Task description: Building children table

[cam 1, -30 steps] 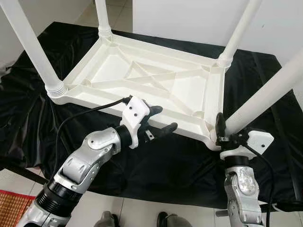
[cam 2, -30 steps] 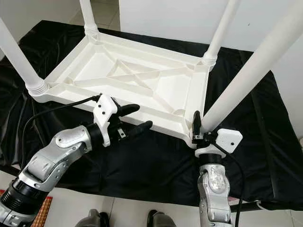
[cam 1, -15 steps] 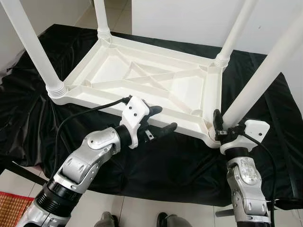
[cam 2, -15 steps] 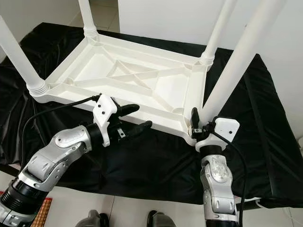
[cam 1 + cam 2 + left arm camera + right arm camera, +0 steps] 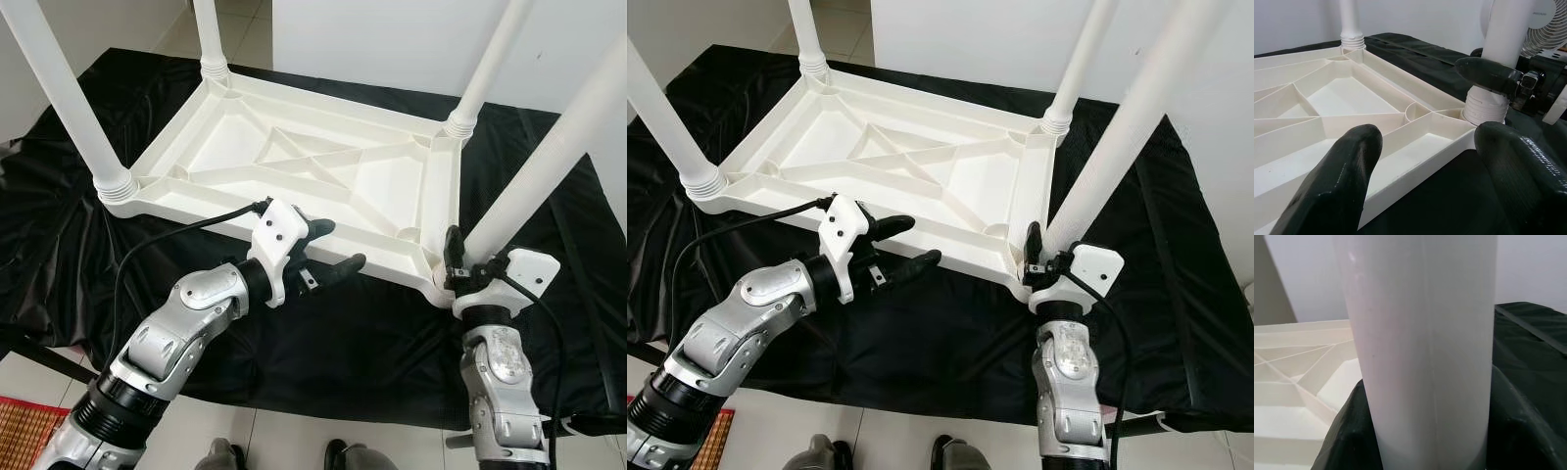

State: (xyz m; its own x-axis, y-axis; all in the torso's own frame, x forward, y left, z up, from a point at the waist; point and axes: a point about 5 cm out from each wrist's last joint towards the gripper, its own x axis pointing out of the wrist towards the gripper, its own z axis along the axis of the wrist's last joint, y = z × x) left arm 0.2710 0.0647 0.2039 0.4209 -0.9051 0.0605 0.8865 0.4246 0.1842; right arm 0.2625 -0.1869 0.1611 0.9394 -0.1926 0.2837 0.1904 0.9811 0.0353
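A white plastic children's table top (image 5: pixel 294 162) lies upside down on a bench (image 5: pixel 59 196) draped in black cloth, its ribbed underside facing up. Three white legs already stand in their corner sockets: the far left leg (image 5: pixel 209 34), the near left leg (image 5: pixel 69 98) and the far right leg (image 5: pixel 490 64).

The fourth leg (image 5: pixel 549 166) rises from the near right corner socket (image 5: pixel 443 284), leaning up and to the right. The right gripper (image 5: pixel 460 269) is clamped around the base of this leg, just above the socket; in the right wrist view the white tube sits tight between its two black fingers (image 5: pixel 1352 431). Over the last second the leg has swung a little: it stood more upright half a second ago and now leans slightly outward again, while its foot has stayed at the socket. That suggests the leg is being worked or twisted into place and is probably not yet fully seated.

The left gripper (image 5: pixel 328 250) hovers just in front of the near long edge of the table top, fingers spread wide and holding nothing. It has hardly moved in this second. It appears positioned to steady the top while the last leg goes in.
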